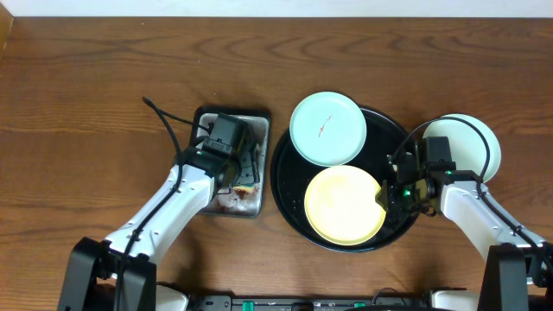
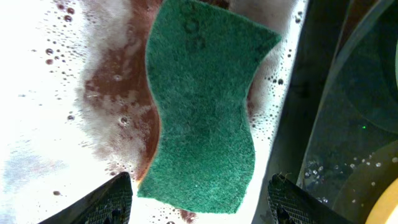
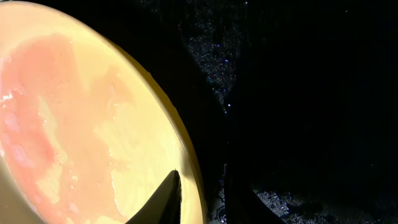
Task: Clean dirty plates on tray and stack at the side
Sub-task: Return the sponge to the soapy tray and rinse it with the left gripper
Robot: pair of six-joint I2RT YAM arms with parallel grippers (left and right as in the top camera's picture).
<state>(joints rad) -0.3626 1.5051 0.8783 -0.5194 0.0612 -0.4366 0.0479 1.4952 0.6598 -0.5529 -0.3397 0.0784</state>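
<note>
Left gripper (image 2: 200, 193), open astride the green sponge (image 2: 202, 106) in the grey pan (image 1: 232, 112): grasp its waist squarely. Right gripper (image 3: 200, 186) is part open astride the yellow plate's rim.

The left arm (image 1: 164, 207) comes in from the near left and bends at the elbow. The left end effector (image 2: 202, 202) points down, and its two fingers (image 2: 115, 199) are spread wide apart. The right arm (image 1: 479, 216) comes in from the near right and turns left. The right end effector (image 3: 200, 190) has its fingers close together, astride the rim of the yellow plate (image 3: 93, 124).
</note>
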